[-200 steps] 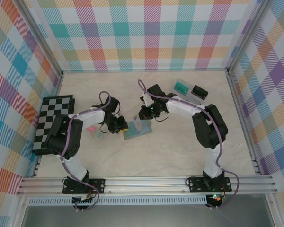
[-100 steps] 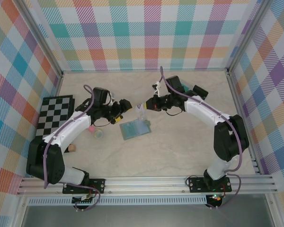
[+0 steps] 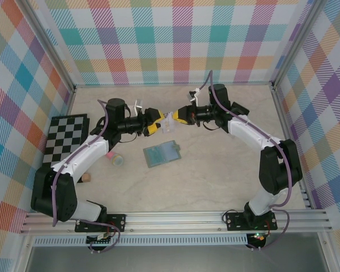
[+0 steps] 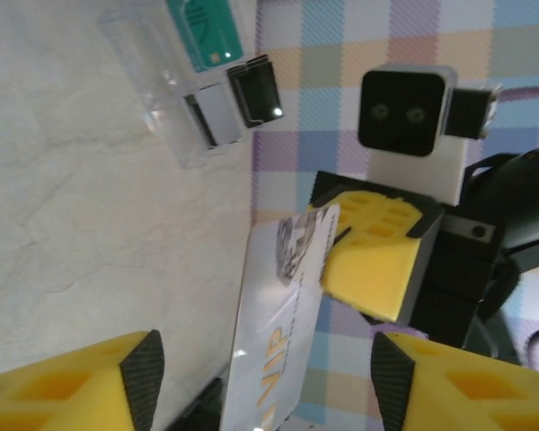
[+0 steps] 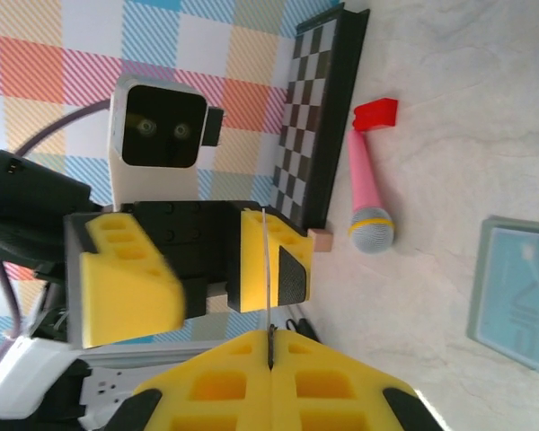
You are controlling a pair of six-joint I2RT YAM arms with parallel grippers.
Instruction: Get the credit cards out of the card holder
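Pinching one pale card [image 3: 170, 118] by its right end in the right gripper [image 3: 178, 115], yellow pads clamped flat on both faces. Holding it in the air over the far-middle of the table [image 3: 226, 170], gold lettering showing on its face in the left wrist view. Straddling the card's free left end with the left gripper [image 3: 154, 126], jaws standing apart, nothing grasped, fingers [image 4: 81, 382] sitting either side of the card. Running edge-on alongside one left pad in the right wrist view; touching or just beside, cannot tell. Pointing the two grippers tip to tip, left arm reaching in from the left, right arm from the right.

Lying flat and spread open on the table just near of the grippers: holder [image 3: 162, 153], teal panels up, apart from both. Lying left of the holder: pink toy mic [image 5: 366, 202], red block [image 5: 375, 115] at its handle end. Resting at the left edge: chequered board [image 3: 68, 141]. Sitting far right, by the right arm: clear tray [image 4: 153, 90], a few small items inside.
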